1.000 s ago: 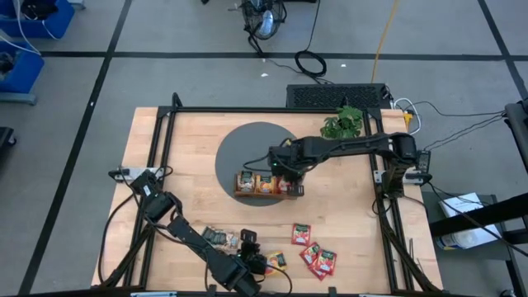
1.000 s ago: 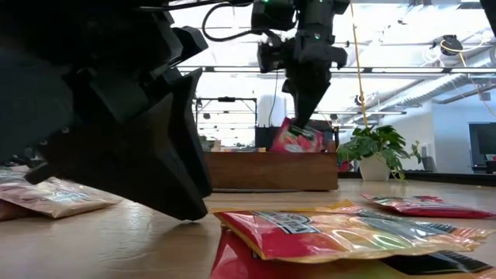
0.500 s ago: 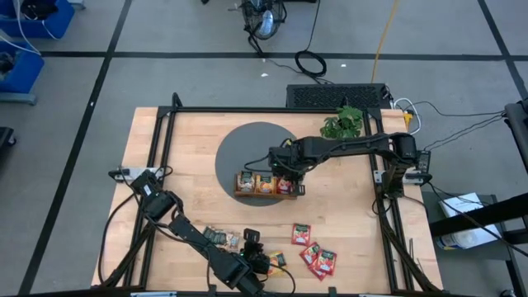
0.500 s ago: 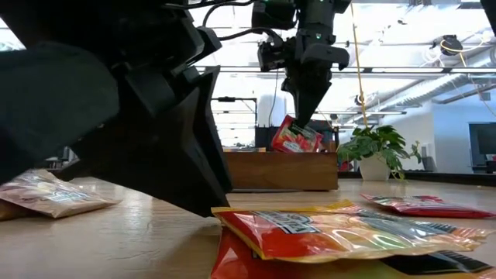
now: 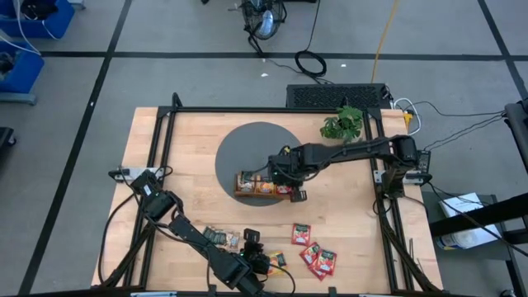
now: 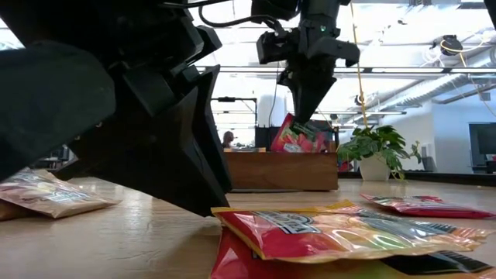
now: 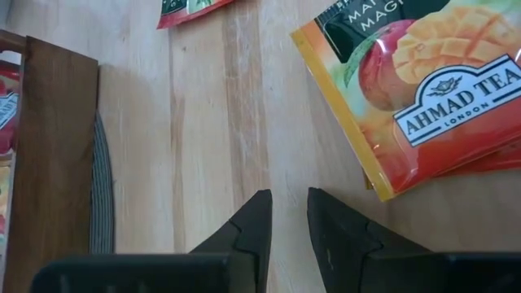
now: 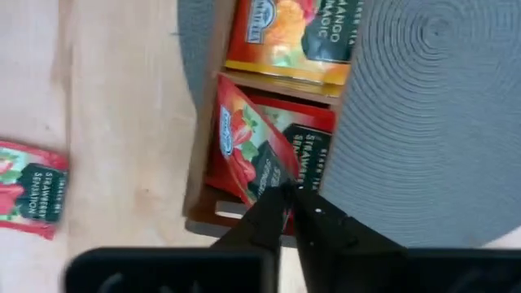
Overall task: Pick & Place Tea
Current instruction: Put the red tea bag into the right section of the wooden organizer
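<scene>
A brown wooden tray (image 5: 247, 195) stands on a grey round mat (image 5: 247, 148) mid-table. My right gripper (image 5: 286, 177) hangs over the tray's right end compartment, shut on a red tea sachet (image 8: 254, 150) that stands tilted in it. Orange sachets (image 8: 285, 32) fill the compartment beside it. Near the front edge my left gripper (image 7: 285, 203) points down at bare wood, open by a narrow gap with nothing between its fingers. An orange sachet (image 7: 415, 89) lies close by on a red one (image 7: 492, 159). More red sachets (image 5: 313, 250) and green ones (image 5: 219, 238) lie flat along the front. My right gripper pinches the red sachet's upper edge (image 8: 273, 183) between its two fingertips, coming from above and pointing down. The sachet leans below the fingers, its top (image 6: 298, 133) sticking up above the tray wall and its lower end inside the compartment.
A potted plant (image 5: 342, 124) stands at the far right of the table, behind the tray. A black frame (image 5: 247, 110) rims the tabletop. Bare wood lies between the tray and the sachets at the front.
My right gripper has rolled a little over the tray's right end while keeping its hold. The red sachet below it has tipped from nearly upright to a slant, its lower end staying in the compartment.
</scene>
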Tool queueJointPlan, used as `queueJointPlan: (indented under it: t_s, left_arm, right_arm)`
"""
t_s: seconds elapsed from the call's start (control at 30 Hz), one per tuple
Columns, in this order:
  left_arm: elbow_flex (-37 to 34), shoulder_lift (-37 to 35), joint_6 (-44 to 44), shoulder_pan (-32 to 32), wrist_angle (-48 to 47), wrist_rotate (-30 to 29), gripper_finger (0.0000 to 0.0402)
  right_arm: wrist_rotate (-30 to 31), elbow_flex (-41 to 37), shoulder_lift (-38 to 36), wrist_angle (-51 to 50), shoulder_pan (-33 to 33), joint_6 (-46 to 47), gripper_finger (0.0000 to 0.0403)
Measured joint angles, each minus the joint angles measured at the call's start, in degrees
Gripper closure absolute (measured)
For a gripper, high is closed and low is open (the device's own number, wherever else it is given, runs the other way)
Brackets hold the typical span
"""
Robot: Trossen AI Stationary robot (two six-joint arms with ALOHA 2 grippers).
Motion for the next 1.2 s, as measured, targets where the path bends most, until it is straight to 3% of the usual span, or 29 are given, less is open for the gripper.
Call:
queueJointPlan:
  t_s: [0.37, 0.6, 0.73, 0.83, 1.03, 1.2]
  left_arm:
    - [0.0, 0.0, -0.44, 0.0, 0.0, 0.07, 0.0314]
    - [0.0, 0.0, -0.94, -0.25, -0.31, 0.11, 0.0314]
    - [0.0, 0.0, -1.54, -0.69, -0.32, 0.11, 0.0314]
    - [0.0, 0.0, -2.2, -1.04, -0.33, 0.15, 0.0314]
    - [0.0, 0.0, -2.8, -1.53, -0.33, 0.17, 0.0314]
    - [0.0, 0.0, -3.23, -1.55, -0.33, 0.2, 0.0314]
  right_arm:
    - [3.15, 0.0, -0.09, 6.61, 0.79, 0.44, 0.0265]
    - [5.24, -0.02, -5.06, 7.02, 0.77, 1.36, 0.0244]
    - [0.75, -1.63, -9.98, 9.31, 0.77, 2.48, 0.0246]
    - [-2.01, -6.58, -14.82, 15.91, 0.79, 2.99, 0.0251]
    - [-3.89, -24.09, -24.52, 33.96, -0.14, 3.96, 0.0258]
    - [-5.33, -34.44, -28.22, 44.73, -1.96, 2.24, 0.0249]
